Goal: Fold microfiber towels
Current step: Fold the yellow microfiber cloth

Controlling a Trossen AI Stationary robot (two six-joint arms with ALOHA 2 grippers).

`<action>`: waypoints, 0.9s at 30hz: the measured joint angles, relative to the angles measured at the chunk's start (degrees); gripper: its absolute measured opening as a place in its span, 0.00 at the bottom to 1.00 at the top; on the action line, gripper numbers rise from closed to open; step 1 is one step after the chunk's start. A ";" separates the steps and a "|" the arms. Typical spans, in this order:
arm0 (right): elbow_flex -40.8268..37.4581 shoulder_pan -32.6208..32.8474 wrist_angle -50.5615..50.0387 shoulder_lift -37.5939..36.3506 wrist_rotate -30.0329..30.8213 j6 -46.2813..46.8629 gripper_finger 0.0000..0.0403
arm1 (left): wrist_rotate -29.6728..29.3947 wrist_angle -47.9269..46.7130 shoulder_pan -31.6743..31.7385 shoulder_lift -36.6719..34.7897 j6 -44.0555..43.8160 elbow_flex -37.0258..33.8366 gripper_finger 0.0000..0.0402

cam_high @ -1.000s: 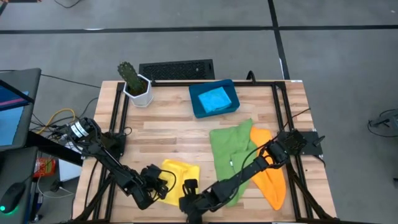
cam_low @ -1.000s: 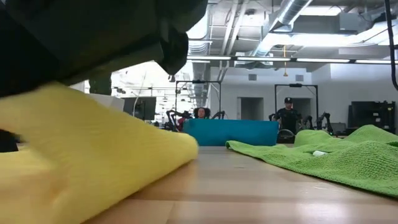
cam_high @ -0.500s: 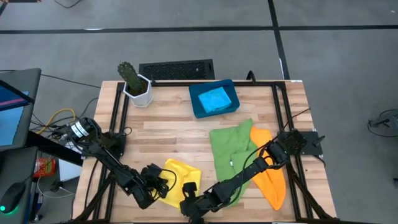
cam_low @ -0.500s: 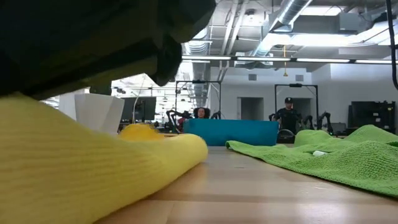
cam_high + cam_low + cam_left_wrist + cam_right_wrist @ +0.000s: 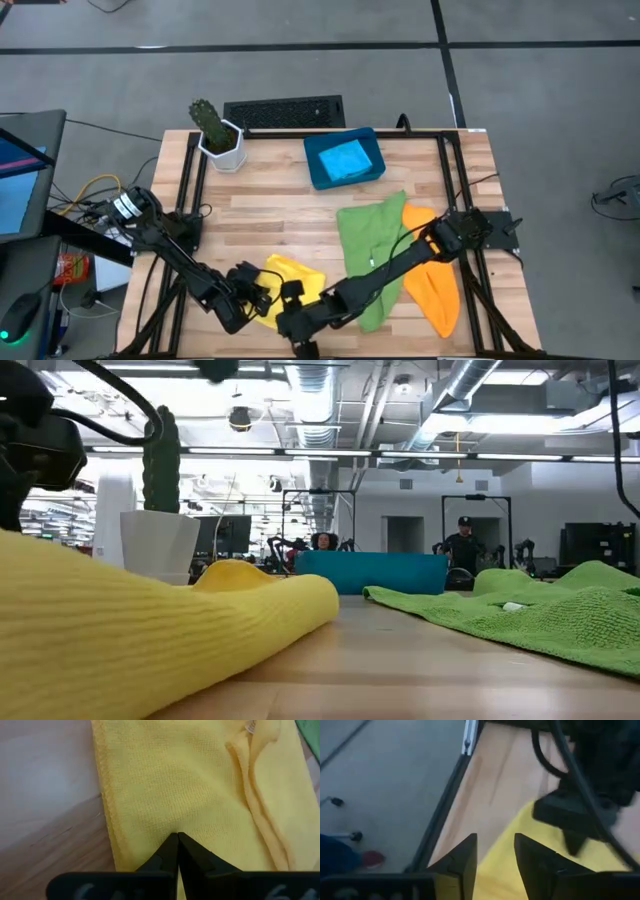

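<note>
2 grippers sit at the bottom of the high view. The right gripper [image 5: 285, 318] has just spread and let go; the left gripper [image 5: 177, 838] pins the yellow towel [image 5: 292, 279], pressed together.

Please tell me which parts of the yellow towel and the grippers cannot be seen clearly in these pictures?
- Yellow towel: in the high view both arms cover its near part.
- Left gripper: its shut fingers press into the towel; a pinched fold cannot be told.
- Right gripper: open; the motion-blurred right wrist view hides whether it touches the towel.
- Orange towel: partly under the right arm and the green towel.
</note>
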 joint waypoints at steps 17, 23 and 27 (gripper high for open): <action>-23.79 2.98 4.43 -12.74 10.35 5.56 0.24 | -7.25 -1.68 -1.02 -17.86 9.03 0.07 0.00; -25.68 -2.39 6.01 -12.81 10.32 0.62 0.22 | -7.09 -0.36 -0.28 -12.96 9.88 0.03 0.00; -25.59 -6.34 4.44 -12.96 2.21 -4.15 0.24 | -5.85 0.44 1.08 -8.92 10.01 0.03 0.00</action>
